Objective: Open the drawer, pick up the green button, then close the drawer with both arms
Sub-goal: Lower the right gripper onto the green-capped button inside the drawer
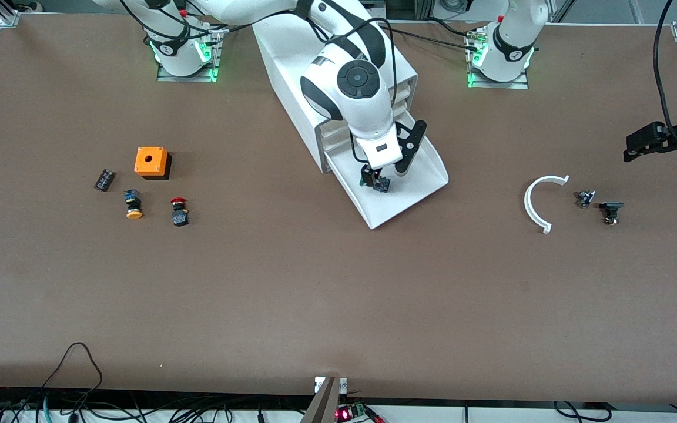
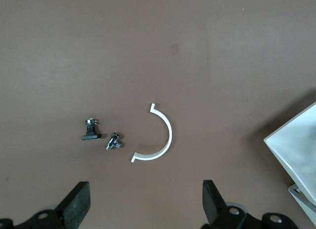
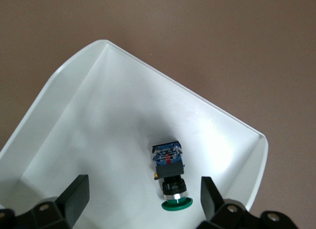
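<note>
Button [image 3: 169, 177] lies in open drawer [image 1: 426, 176]; right gripper [image 3: 143, 202] above, fingers spread.
Probably light, rigid; grip the body. Left gripper [image 2: 145, 204] waits, spread.

Table [image 1: 291, 305]: wide, matte brown top, evenly lit. Aluminium frame posts [image 1: 3, 14] at both corners of the robots' edge. Loose black cables [image 1: 74, 376] along the camera-side edge, with a small red-lit board [image 1: 347, 413] at its middle.
</note>
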`<state>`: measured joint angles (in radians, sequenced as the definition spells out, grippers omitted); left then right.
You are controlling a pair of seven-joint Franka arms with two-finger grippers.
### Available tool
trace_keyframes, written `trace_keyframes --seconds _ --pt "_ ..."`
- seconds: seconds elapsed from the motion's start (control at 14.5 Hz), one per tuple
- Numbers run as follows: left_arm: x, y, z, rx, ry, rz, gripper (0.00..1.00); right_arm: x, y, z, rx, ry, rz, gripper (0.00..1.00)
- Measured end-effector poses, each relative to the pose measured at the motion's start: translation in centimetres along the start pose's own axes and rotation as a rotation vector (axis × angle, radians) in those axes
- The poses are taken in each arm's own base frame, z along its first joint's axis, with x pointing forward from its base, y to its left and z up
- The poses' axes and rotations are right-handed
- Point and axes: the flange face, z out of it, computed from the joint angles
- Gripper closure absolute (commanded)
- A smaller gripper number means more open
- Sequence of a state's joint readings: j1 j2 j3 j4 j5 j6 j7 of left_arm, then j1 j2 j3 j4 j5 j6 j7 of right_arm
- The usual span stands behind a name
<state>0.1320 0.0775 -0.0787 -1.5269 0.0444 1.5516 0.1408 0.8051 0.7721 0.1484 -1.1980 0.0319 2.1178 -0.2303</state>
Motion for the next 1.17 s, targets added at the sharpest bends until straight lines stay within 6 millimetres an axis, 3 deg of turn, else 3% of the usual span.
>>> trace_keyframes --seconds 0.34,0.97,1.17 --pt "0.2 0.0 0.4 -0.001 -0.005 -0.001 0.0 -0.8 -0.9 5.3 -0.032 -0.074 -0.049 0.0" --pt "0.4 -0.2 0.6 -0.002 -0.007 -0.003 0.0 -1.5 1.7 6.7 -0.07 -0.082 -0.024 0.0" --pt "0.4 -0.2 0.7 -0.002 -0.007 -0.005 0.0 -1.0 1.3 7.3 -0.077 -0.041 -0.033 0.0"
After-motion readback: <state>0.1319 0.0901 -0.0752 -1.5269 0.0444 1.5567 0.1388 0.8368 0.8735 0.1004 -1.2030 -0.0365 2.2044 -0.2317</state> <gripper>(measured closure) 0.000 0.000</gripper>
